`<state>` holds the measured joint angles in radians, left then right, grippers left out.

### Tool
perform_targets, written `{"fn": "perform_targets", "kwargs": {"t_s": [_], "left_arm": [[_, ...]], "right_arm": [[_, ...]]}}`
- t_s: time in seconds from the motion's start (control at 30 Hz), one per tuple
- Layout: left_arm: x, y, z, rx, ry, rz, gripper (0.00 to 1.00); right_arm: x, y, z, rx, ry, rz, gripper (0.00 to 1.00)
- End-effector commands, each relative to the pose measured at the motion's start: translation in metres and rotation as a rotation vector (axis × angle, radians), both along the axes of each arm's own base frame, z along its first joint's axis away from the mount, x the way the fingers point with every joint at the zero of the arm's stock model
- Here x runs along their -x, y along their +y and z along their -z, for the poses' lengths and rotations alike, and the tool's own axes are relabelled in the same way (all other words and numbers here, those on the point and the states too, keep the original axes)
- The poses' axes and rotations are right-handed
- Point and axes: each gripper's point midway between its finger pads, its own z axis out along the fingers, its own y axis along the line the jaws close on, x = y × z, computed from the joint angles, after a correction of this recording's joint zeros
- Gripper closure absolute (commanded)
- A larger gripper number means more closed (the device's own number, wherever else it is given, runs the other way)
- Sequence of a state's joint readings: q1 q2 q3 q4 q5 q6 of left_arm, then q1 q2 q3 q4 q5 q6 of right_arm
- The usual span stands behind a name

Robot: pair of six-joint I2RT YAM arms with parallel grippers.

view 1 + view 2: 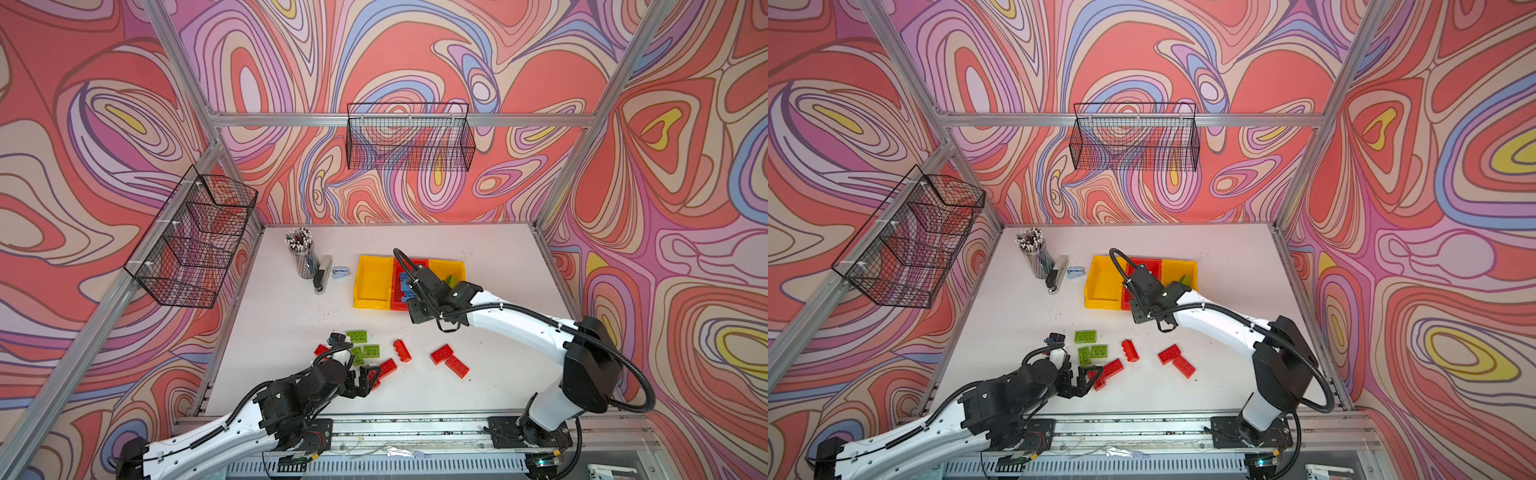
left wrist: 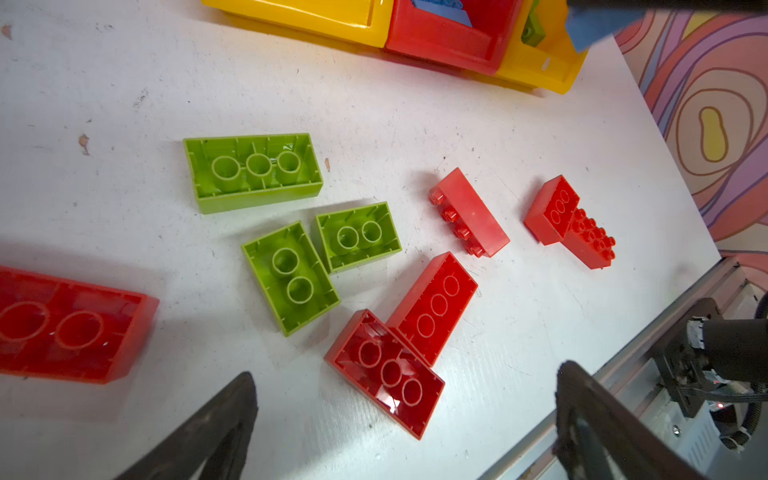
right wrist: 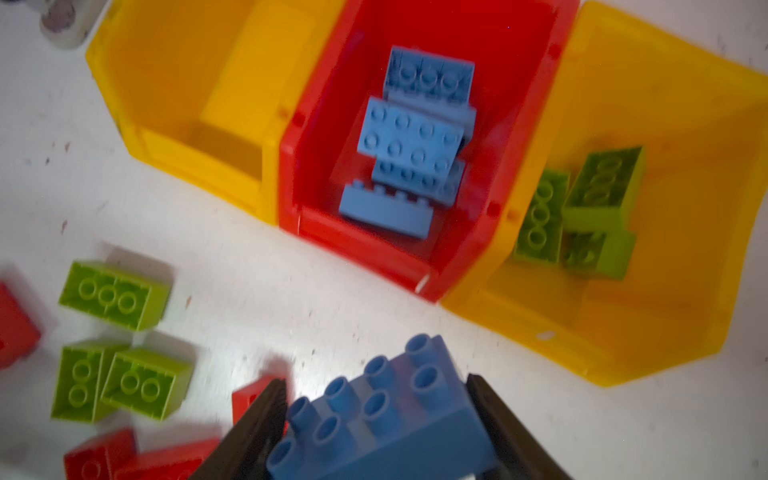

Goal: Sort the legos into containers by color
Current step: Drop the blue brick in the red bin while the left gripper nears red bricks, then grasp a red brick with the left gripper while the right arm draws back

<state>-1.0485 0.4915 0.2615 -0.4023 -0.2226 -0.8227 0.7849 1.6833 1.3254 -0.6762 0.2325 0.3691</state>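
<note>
Swirled pink, red and lilac wallpaper surrounds a white bench point(image 1: 291, 316). At far left a black wire mesh basket point(image 1: 195, 241) hangs on the wall. Next come a clear cup of pens point(image 1: 305, 257) and a silver and black stapler point(image 1: 323, 274).

The left pincer point(image 1: 368, 380) stands wide open, gripping nothing, above the nearest of 6 red studded plastic bricks point(image 2: 384, 370) scattered on the near bench. 3 lime green plastic bricks point(image 2: 253, 170) lie hollow side up just beside them.

Farther back sit 3 joined plastic bins:
- a yellow left bin point(image 1: 370, 301);
- a red middle bin point(image 3: 316, 174) holding light blue bricks point(image 3: 411, 137);
- a yellow right bin point(image 3: 665, 291) holding more green bricks point(image 3: 602, 183).

The right pincer point(image 3: 374, 384) is clamped on a light blue 2x4 brick point(image 3: 395, 436), raised off the bench near the red bin's front.
</note>
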Motion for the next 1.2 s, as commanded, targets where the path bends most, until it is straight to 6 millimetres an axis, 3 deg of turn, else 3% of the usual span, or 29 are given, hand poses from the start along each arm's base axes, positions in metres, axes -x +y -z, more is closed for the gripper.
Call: {"fn": "perform_targets", "kwargs": {"t_s": [0.0,0.13,0.27,0.33,0.47,0.6,0.67,0.73,0.87,1.0,1.17], "left_arm": [[-0.009,-0.007,-0.021,0.007,-0.051,-0.003,0.0],[-0.015,-0.011,-0.031,-0.027,-0.066,-0.001,0.0],[-0.02,-0.012,-0.038,-0.061,-0.076,-0.014,0.0],[-0.023,-0.011,-0.041,-0.08,-0.077,-0.024,0.0],[-0.026,-0.011,-0.045,-0.104,-0.071,-0.024,0.0],[-0.03,-0.013,-0.05,-0.106,-0.068,-0.031,0.0],[-0.033,-0.014,-0.046,-0.105,-0.047,-0.032,0.0],[-0.038,-0.022,-0.058,-0.068,-0.031,-0.027,0.0],[-0.042,-0.034,-0.058,-0.078,0.008,-0.002,0.0],[-0.046,-0.047,-0.053,-0.083,0.039,0.018,0.0],[-0.049,-0.062,-0.045,-0.068,0.076,0.03,0.0]], "right_arm": [[-0.036,0.008,0.009,0.052,-0.005,-0.069,0.41],[-0.072,0.011,0.018,0.049,0.002,-0.06,0.41],[-0.093,0.011,0.029,0.076,0.01,-0.061,0.37],[-0.101,0.012,0.029,0.068,0.002,-0.066,0.3],[-0.113,0.013,0.02,0.052,-0.019,-0.071,0.06],[-0.117,0.012,0.002,0.027,-0.046,-0.063,0.02],[-0.114,0.011,-0.008,-0.002,-0.057,-0.048,0.02],[-0.108,0.006,-0.017,-0.029,-0.072,-0.014,0.02],[-0.089,-0.02,-0.029,-0.053,-0.119,0.082,0.02],[-0.058,-0.053,-0.043,-0.067,-0.149,0.159,0.02],[-0.013,-0.085,-0.039,-0.06,-0.134,0.166,0.02]]}}
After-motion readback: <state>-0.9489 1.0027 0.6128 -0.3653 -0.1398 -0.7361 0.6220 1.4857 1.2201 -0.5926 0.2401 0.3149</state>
